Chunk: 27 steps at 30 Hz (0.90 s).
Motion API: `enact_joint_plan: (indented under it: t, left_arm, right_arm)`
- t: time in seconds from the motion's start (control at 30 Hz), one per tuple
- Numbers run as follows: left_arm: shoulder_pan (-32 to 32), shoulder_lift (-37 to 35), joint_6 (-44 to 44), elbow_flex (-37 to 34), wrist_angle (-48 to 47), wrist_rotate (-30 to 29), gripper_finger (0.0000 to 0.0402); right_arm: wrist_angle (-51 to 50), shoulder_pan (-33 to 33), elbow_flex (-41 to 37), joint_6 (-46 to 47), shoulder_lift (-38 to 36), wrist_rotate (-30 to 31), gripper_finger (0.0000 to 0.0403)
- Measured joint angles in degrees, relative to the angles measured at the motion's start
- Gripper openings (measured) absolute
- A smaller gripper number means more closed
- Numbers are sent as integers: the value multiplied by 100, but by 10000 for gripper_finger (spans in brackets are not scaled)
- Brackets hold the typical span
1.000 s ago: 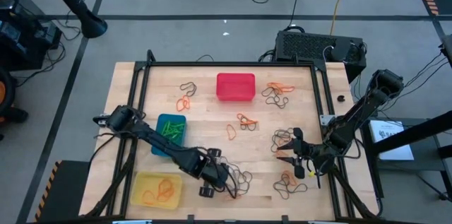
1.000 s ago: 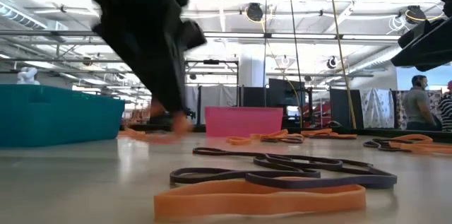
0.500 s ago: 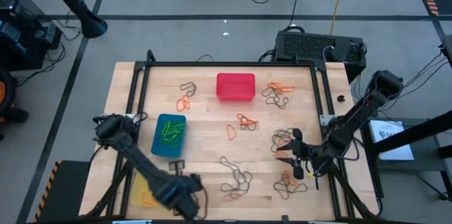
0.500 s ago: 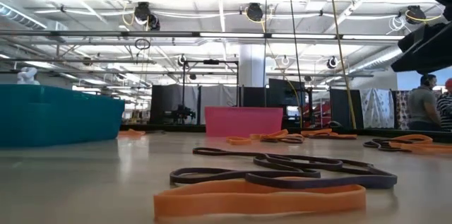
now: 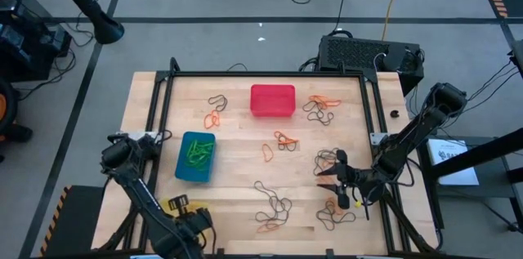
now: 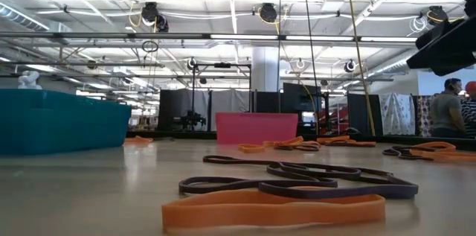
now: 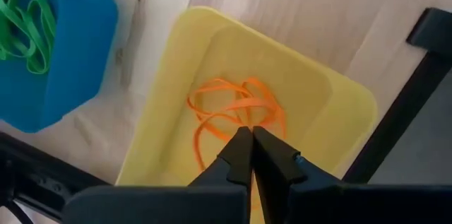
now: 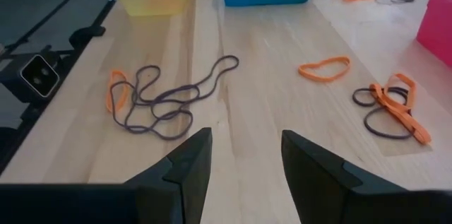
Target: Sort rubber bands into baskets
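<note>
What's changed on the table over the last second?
The left gripper has swung from the loose bands near the table's front middle over to the yellow basket. It now hangs over the orange bands there, fingers together. The right gripper stayed open at the right side; baskets and loose bands unmoved, except an orange band the left gripper carried to the yellow basket.

Lighting's bright and even, coming off ceiling strip lights (image 6: 223, 37); shadows on the worktop (image 5: 245, 140) stay soft; nearest orange band (image 6: 274, 210) in the low view is kinda blurry.
</note>
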Motion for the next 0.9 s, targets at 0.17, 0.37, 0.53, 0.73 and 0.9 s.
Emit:
enact_joint_plan:
  t: [0.17,0.37,0.53,0.73,0.9]
  left_arm:
    - [7,0,-234,0,-25,60,30]
    - [8,0,-238,-1,-29,-22,33]
    - [13,0,-250,-1,-8,-37,52]
    - [28,0,-355,-1,-17,-37,116]
    - [78,0,-976,-1,-252,111,155]
  right_arm:
    - [22,0,2,-4,0,-1,164]
    - [47,0,2,-120,0,30,164]
    - [64,0,2,55,34,40,164]
    - [106,0,2,382,246,-3,164]
    - [158,0,2,414,446,-414,164]
